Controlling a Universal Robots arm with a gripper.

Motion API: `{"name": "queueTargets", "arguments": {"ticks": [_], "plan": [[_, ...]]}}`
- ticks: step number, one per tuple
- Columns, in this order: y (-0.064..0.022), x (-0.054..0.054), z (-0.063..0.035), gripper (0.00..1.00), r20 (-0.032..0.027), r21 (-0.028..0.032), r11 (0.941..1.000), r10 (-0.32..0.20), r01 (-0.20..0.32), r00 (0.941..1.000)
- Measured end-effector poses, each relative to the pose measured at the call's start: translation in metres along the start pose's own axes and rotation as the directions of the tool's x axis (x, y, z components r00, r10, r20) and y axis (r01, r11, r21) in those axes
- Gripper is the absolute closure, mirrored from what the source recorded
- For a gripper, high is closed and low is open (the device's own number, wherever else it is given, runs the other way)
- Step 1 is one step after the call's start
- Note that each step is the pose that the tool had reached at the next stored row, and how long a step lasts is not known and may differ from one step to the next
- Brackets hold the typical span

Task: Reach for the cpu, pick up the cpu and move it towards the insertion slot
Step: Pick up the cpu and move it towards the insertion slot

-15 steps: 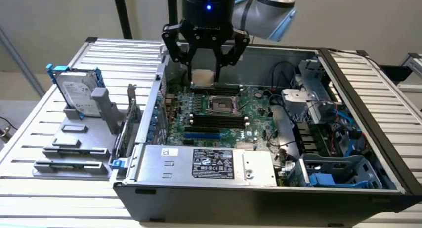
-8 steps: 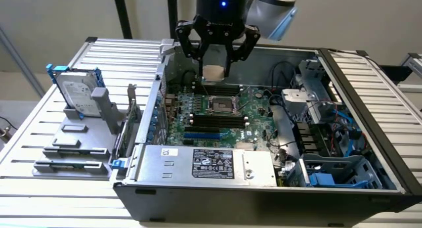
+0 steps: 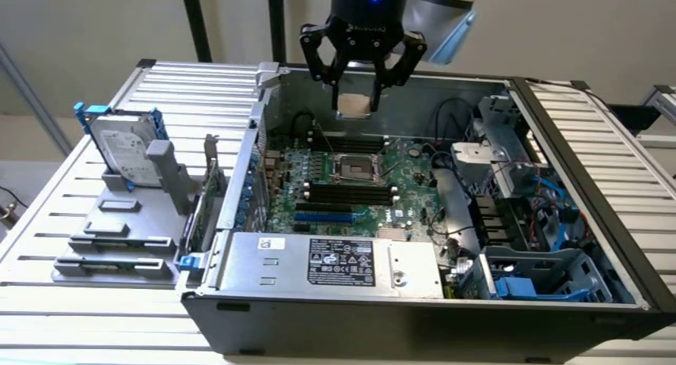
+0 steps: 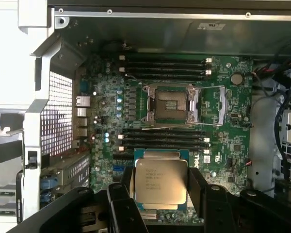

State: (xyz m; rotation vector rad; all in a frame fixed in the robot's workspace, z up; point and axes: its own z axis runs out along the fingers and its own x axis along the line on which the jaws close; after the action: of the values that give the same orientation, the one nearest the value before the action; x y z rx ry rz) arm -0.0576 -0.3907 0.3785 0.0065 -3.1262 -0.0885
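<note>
A: Step in hand?
B: Carrying. The cpu is being gripped between the jaws of the gripper, held aloft over the motherboard's socket area.
A: Requirement?
B: Squaring over the insertion slot, judged.
A: Appearance?
B: Flat, silvery, printed lid.

A slatted metal table spans the exterior view. An open black computer case lies on it, filling the centre and right of the frame. At left sits a grey holder stand with an upright blue-railed hard drive.
</note>
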Motion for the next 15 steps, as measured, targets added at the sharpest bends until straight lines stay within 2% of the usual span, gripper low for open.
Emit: {"name": "queueTargets", "arguments": {"ticks": [11, 15], "plan": [[0.0384, -0.016, 0.0037, 0.45, 0.0000, 0.0020, 1.0000, 0.000, 0.000, 1.0000], [0.0471, -0.022, 0.0054, 0.45, 0.0000, 0.0033, 1.0000, 0.000, 0.000, 1.0000]]}}
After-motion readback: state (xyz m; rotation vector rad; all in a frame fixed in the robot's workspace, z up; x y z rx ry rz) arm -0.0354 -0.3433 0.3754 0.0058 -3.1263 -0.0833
